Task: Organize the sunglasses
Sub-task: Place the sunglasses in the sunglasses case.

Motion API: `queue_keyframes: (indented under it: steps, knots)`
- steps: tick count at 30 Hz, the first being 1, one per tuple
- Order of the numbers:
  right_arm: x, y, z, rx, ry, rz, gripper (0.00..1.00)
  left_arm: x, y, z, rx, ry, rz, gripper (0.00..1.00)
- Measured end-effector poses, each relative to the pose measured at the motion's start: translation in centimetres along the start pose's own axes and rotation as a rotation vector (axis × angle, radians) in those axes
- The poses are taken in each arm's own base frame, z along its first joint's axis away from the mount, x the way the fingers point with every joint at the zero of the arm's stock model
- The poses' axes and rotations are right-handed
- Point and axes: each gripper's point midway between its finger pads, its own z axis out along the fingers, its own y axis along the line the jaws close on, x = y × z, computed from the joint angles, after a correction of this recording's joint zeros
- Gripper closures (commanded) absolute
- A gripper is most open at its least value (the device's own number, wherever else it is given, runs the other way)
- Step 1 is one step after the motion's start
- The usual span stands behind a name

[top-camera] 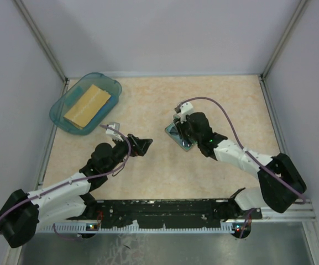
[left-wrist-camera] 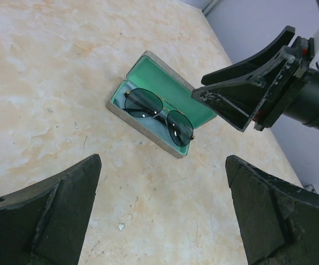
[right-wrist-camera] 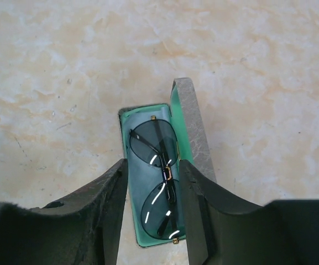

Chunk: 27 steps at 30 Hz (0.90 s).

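As the bench (top-camera: 214,105) is viewed from above, the right pincer (right-wrist-camera: 153,168), jaws parted on nothing, is seen directly over the open grey case (right-wrist-camera: 191,118), with the left pincer (top-camera: 142,144), spread wide and empty, set well apart to the left; the sunglasses (left-wrist-camera: 159,113) are laid inside, their long axis running along the case and through the gap between the right jaws.

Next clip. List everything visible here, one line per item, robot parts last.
sunglasses: one, dark thin frame, lying in the open case
case: one, grey with green lining, open on the table right of centre
tray: one, translucent blue, far left of the table
block: one, tan, inside the tray
table: one, mottled beige
left gripper: one, black, jaws wide open, left of the case
right gripper: one, black, jaws apart above the sunglasses
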Motion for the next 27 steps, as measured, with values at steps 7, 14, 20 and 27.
queue_keyframes:
  steps: [7,14,20,27]
  knots:
    - [-1.7,-1.4,-2.0,0.072,-0.039,0.048,0.50,-0.3,-0.2,-0.2,0.005,-0.007,-0.001,0.00]
    - [-0.6,-2.7,-5.4,0.154,0.008,0.167,0.37,-0.7,-0.3,-0.6,0.003,-0.015,0.002,0.00]
    - [3.5,-3.3,-8.1,0.227,0.097,0.270,0.02,-1.3,-0.6,-1.0,0.012,-0.033,0.000,0.00]
    - [9.0,-3.9,-9.1,0.303,0.247,0.293,0.01,-1.3,-0.4,-1.0,0.004,-0.032,0.003,0.00]
